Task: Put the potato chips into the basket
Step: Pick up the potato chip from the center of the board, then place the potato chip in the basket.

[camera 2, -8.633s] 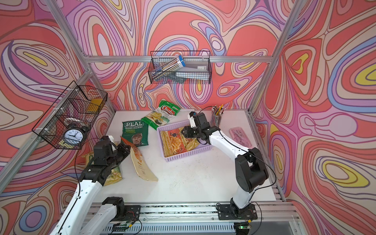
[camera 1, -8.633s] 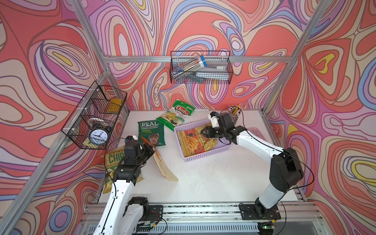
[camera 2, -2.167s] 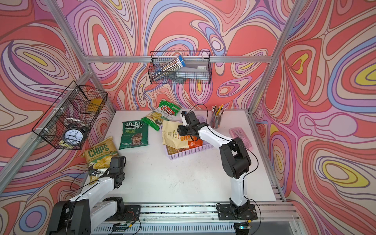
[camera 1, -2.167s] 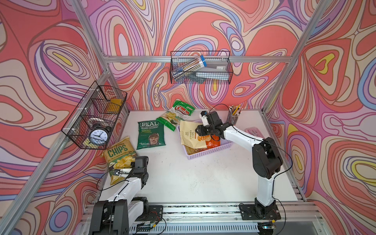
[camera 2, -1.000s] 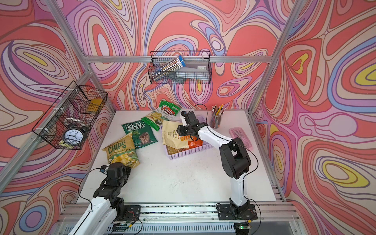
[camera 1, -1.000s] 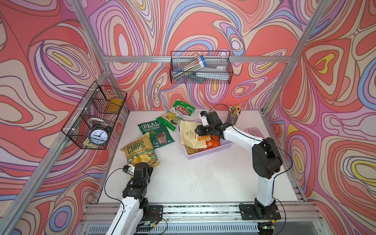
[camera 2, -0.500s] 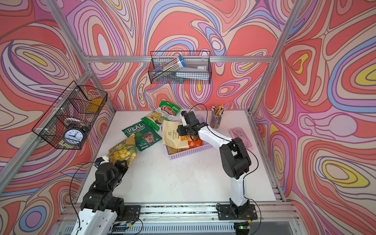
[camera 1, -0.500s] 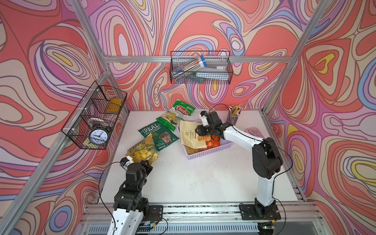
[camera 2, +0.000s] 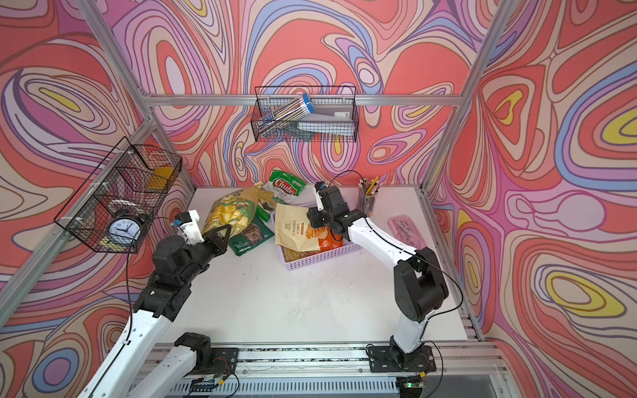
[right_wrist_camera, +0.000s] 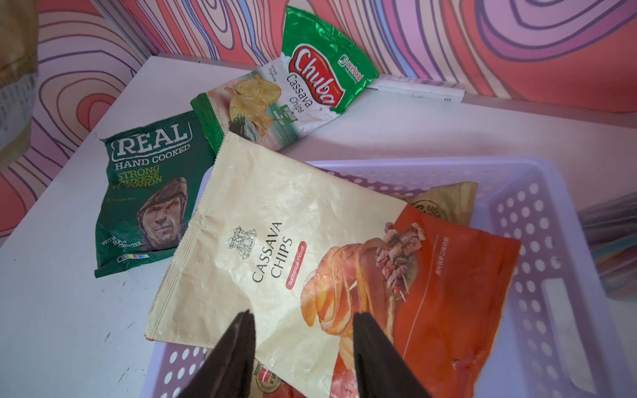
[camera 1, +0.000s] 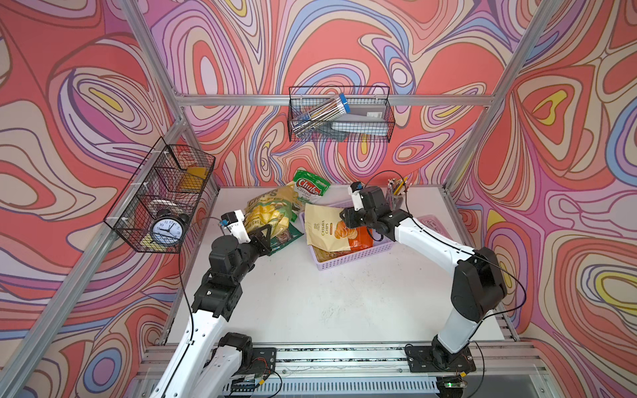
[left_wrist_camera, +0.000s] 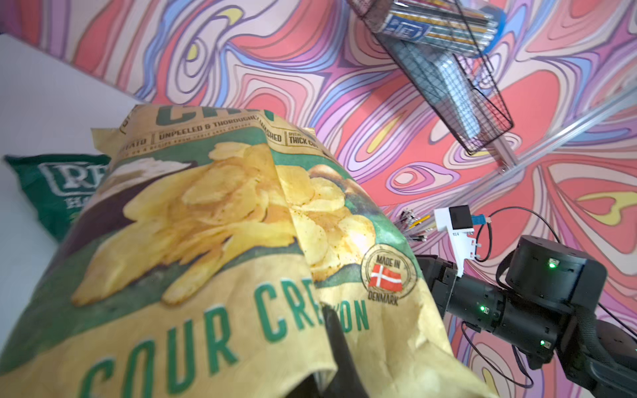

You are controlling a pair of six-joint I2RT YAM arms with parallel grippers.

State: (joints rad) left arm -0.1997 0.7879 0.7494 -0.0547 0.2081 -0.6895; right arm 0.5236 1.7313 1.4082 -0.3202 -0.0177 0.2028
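My left fingers (camera 1: 263,237) are pressed together on the bottom seam of the yellow-green sour cream CHIPS bag (camera 1: 269,213). The bag is off the surface (camera 1: 310,310), held above the dark green REAL bag (camera 1: 286,239), which lies flat to the left of the lilac basket (camera 1: 348,263). What matters for the next move is direction. The held bag's long axis runs from my fingers toward the back edge of the surface, and the basket lies just to its right, with its long side running roughly across that axis. I judge the carry to be a short swing to the right, probably with a turn of the wrist so the bag lies along the basket, not across it. The space there is crowded. The Cassava Chips bag (right_wrist_camera: 286,241) is draped over another chip bag (right_wrist_camera: 448,203) in the basket, and its cream end hangs over the left rim, the side I would come in from. My right fingers (right_wrist_camera: 231,355) are part open over the middle of that bag, and I cannot tell whether they touch it. The right arm is the nearer one to the basket and sits above it, so I expect it to be in the left arm's way. The Chuba bag (camera 1: 310,187) lies at the back edge, apart from both arms.
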